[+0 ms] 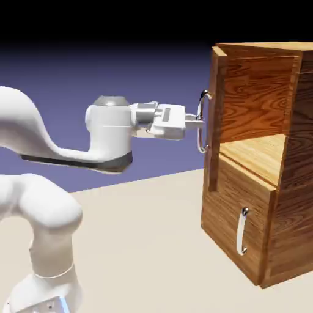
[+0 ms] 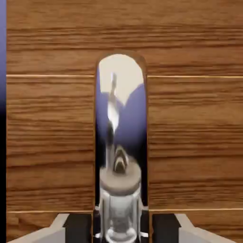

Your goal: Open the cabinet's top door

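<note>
tool (image 1: 199, 121): closed on the top door's handle (image 1: 202, 122), fingers (image 1: 193, 123) pinched around the silver bar about mid-height; arm (image 1: 73, 147) reaches level from the exterior view's left
tool, hand view (image 2: 121, 228): both grey fingertips (image 2: 78, 227) at the bottom edge, tight against the shiny bar (image 2: 118, 161) that runs up between them; mirror-like bar reflects backdrop blue and pale tan
cabinet (image 1: 287, 202): reddish-brown grained wood, on the tabletop (image 1: 147, 244) at the exterior view's right, upright
top door (image 1: 215, 116): swung open, seen nearly edge-on at the cabinet's near left corner, handle on its outer face toward the arm
upper compartment (image 1: 257, 104): interior exposed, wood back wall and a lighter wood shelf floor (image 1: 260, 156) visible
lower door (image 1: 235, 226): shut, flush with the cabinet front, short silver handle (image 1: 243, 231) vertical, well below the tool and untouched
hand view background: door wood (image 2: 52, 123) fills almost the whole frame, horizontal grain, thin pale seam lines across it; strip of blue-violet backdrop down the left edge
arm base (image 1: 43, 244): lower left of the exterior view, well apart from the cabinet
contact: tool touches only the long handle; whether the fingers also touch the door panel can't be told
</note>
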